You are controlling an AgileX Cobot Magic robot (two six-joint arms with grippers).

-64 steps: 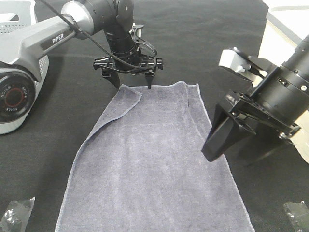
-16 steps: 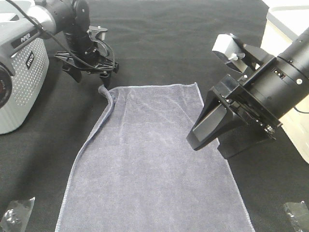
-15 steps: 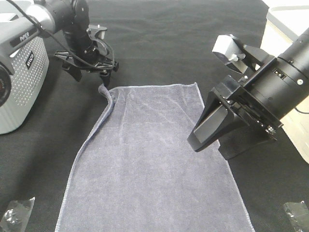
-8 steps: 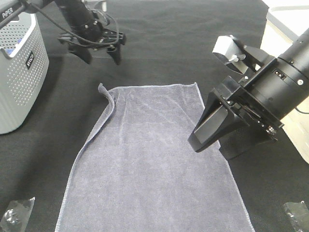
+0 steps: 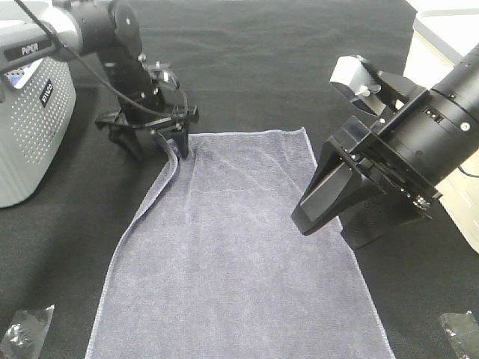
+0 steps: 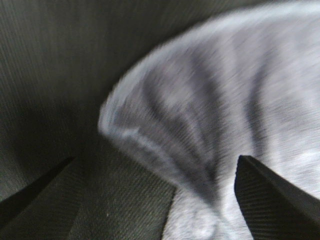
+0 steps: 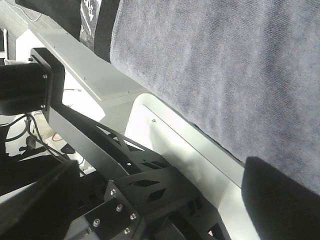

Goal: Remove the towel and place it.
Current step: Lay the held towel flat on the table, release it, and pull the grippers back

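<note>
The grey-lavender towel (image 5: 239, 254) lies flat and lengthwise on the black table cover, with its far left corner curled up in a small fold. My left gripper (image 5: 159, 146) is open and low at that corner, one finger on each side of the fold. The left wrist view is blurred and shows the curled corner of the towel (image 6: 225, 100) between the two dark fingertips (image 6: 275, 195). My right gripper (image 5: 329, 202) is open and empty, hovering tilted over the towel's right edge. The right wrist view shows the towel (image 7: 240, 65) beyond the fingers.
A grey perforated basket (image 5: 30, 127) stands at the left edge. A white container (image 5: 441, 45) stands at the far right. Crumpled clear wrappers lie at the near left (image 5: 22, 333) and near right (image 5: 460, 329) corners. The robot's white frame (image 7: 100, 85) shows in the right wrist view.
My left gripper moved left and a little lower, to the towel's far left corner. The towel's far edge now lies flatter. The right arm has hardly moved.
</note>
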